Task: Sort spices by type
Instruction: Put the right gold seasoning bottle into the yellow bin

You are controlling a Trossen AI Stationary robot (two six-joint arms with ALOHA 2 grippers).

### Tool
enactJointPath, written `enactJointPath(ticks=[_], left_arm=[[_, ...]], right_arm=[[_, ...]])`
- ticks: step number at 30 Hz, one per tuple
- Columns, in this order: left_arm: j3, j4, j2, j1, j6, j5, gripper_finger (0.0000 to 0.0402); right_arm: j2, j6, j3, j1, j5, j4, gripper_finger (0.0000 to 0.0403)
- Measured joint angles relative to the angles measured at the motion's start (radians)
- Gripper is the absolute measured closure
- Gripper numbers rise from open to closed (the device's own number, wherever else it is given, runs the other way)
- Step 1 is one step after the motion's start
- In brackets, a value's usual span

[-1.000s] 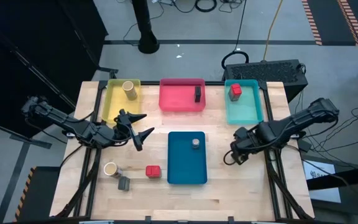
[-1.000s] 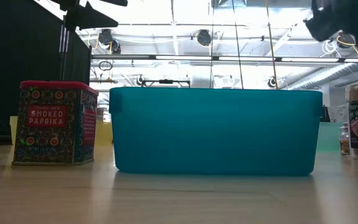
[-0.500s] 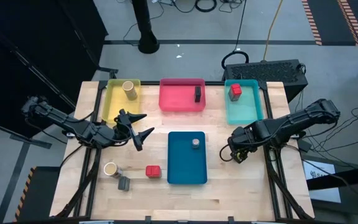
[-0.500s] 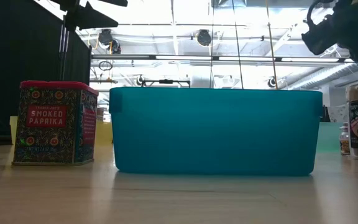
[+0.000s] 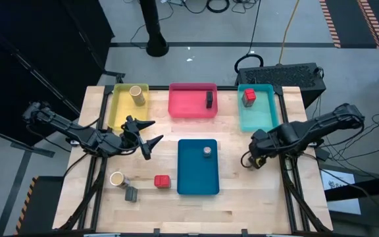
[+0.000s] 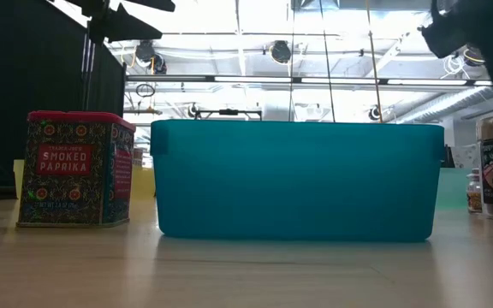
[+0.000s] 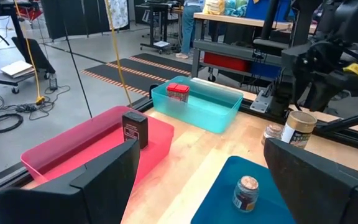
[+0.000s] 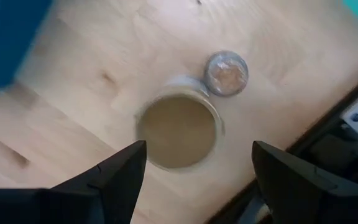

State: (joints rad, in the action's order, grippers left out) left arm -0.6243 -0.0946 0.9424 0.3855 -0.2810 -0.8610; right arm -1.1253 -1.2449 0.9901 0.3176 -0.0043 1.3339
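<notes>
My right gripper (image 5: 254, 157) points down, open, above a tan jar (image 8: 178, 130) and a small grey round jar (image 8: 226, 73). Both stand on the wood to the right of the blue tray (image 5: 189, 178), and neither is touched. My left gripper (image 5: 155, 130) waits open in the air between the yellow tray (image 5: 118, 108) and the blue tray. At the near left stand a tan jar (image 5: 116, 178), a red box (image 5: 162, 181) and a dark box (image 5: 131, 193).
The yellow tray holds a tan jar (image 5: 136, 94). The pink tray (image 5: 186, 108) holds a dark box (image 5: 210, 99). The teal tray (image 5: 258, 115) holds a red box (image 5: 249, 97). The blue tray holds a small grey jar (image 5: 206, 151). Bare wood lies along the near edge.
My right gripper has shifted a little above the tan jar, staying open and pointing down.
</notes>
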Motion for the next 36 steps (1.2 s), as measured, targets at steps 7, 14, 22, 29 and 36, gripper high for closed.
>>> enactJointPath(ticks=[7, 14, 22, 29, 36], left_arm=[[0.0, 0.0, 0.0, 0.0, 0.0, 0.0, 0.0052], [0.0, 0.0, 0.0, 0.0, 0.0, -0.001, 0.0052], [0.0, 0.007, 0.0, 0.0, 0.0, -0.003, 0.0052], [0.0, 0.012, 0.0, 0.0, 0.0, -0.004, 0.0052], [0.0, 0.033, 0.0, 0.0, -0.002, -0.004, 0.0052]], right_arm=[[-0.012, 0.003, 0.0, -0.041, 0.011, -0.008, 0.0126], [-0.017, 0.077, 0.0, -0.046, 0.003, -0.065, 0.0126], [-0.017, 0.027, 0.0, -0.057, 0.025, -0.087, 0.01], [-0.017, 0.039, 0.0, -0.052, 0.001, -0.072, 0.0031], [-0.024, 0.029, 0.001, -0.038, -0.011, -0.061, 0.0004]])
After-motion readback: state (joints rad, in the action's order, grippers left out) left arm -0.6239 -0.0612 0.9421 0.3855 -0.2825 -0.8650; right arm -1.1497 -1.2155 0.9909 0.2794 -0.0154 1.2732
